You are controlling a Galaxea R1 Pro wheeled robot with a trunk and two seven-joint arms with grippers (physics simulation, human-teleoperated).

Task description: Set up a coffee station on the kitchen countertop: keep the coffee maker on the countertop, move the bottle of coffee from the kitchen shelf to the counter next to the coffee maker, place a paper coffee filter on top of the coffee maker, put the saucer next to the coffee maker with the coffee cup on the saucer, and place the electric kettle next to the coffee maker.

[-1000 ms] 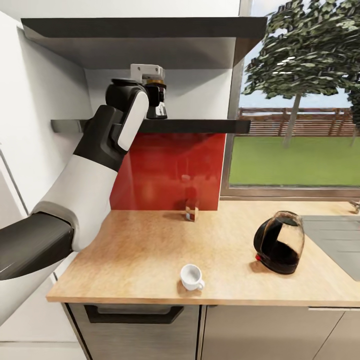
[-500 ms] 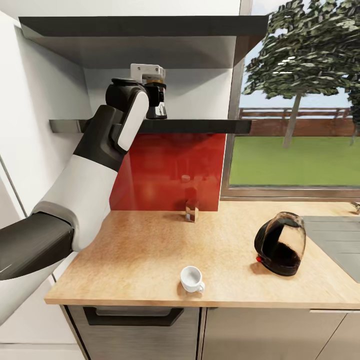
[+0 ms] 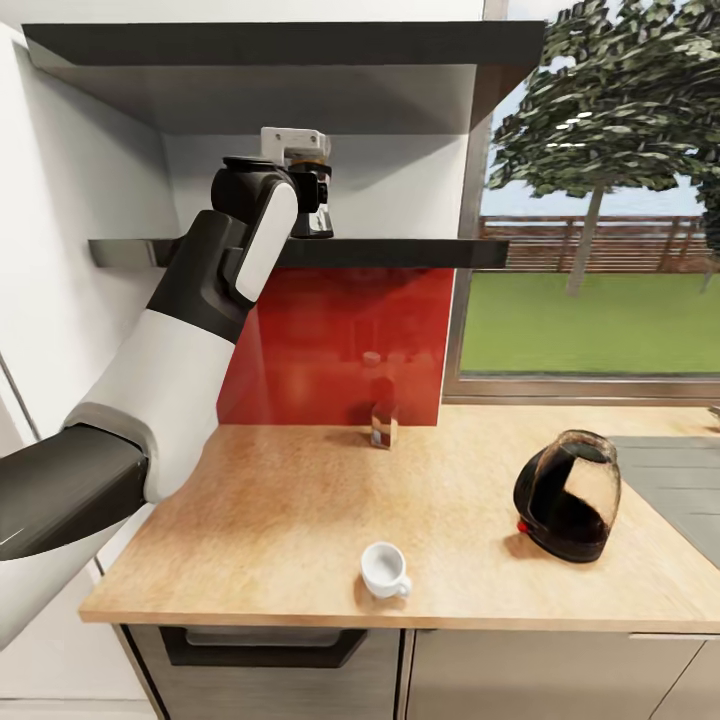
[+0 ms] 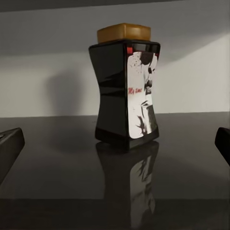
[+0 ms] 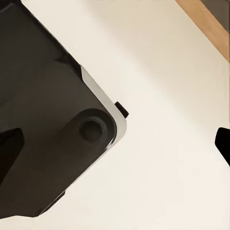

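The bottle of coffee (image 4: 125, 91), black and waisted with a mustard-yellow top and a white label, stands upright on the dark kitchen shelf (image 3: 400, 252). My left gripper (image 4: 115, 148) is open just short of it, with the fingertips (image 4: 10, 143) wide apart and touching nothing. From the head camera, the left gripper (image 3: 305, 200) is raised at shelf height and the bottle's yellow top (image 3: 313, 160) peeks out beyond it. On the kitchen countertop (image 3: 280, 520) a white coffee cup (image 3: 385, 570) sits near the front edge. The dark electric kettle (image 3: 567, 495) is further right. My right gripper (image 5: 115, 148) is open over pale floor.
A small brown jar (image 3: 383, 425) stands against the red backsplash (image 3: 340, 340). A steel sink (image 3: 690, 480) lies at the counter's right end, below a window. A second shelf (image 3: 280, 45) runs close above the bottle. A white wall closes the left side.
The whole head view has shifted slightly, so the camera has moved. My left arm stays at the shelf and has taken hold of nothing.
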